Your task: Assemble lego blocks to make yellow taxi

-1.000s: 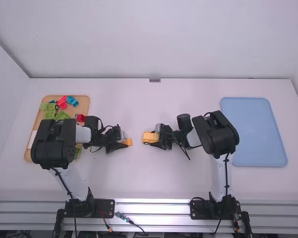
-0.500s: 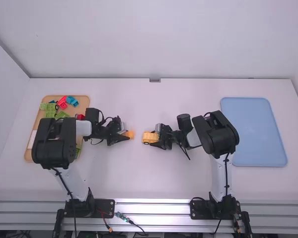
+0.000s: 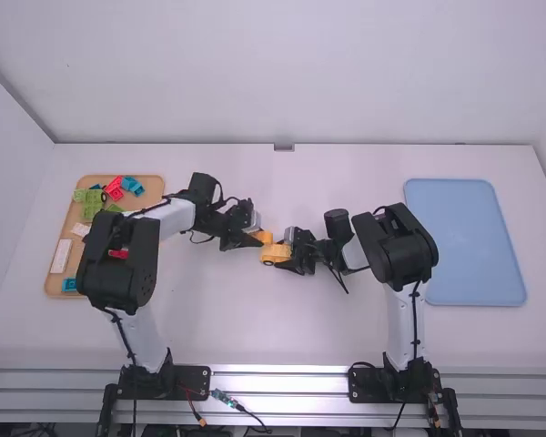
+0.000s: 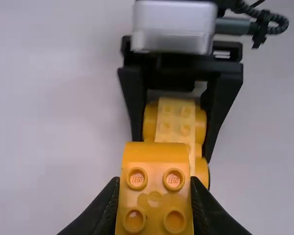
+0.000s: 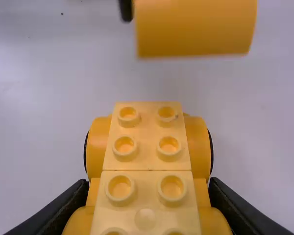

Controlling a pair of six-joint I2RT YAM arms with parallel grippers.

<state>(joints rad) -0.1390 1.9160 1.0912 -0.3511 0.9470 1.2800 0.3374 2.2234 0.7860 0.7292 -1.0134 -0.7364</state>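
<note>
**Taxi partly assembled**

The left gripper (image 4: 154,196) clasps a yellow block (image 4: 155,160) at eleven o'clock from the wheeled chassis (image 5: 147,159) (high view); the right gripper (image 5: 149,193) grasps that chassis, its blocks joined. Attaching the block apparently remains.

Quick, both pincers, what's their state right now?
Left pincer: closed on a yellow-orange block.
Right pincer: closed on the wheeled yellow assembly.
</note>
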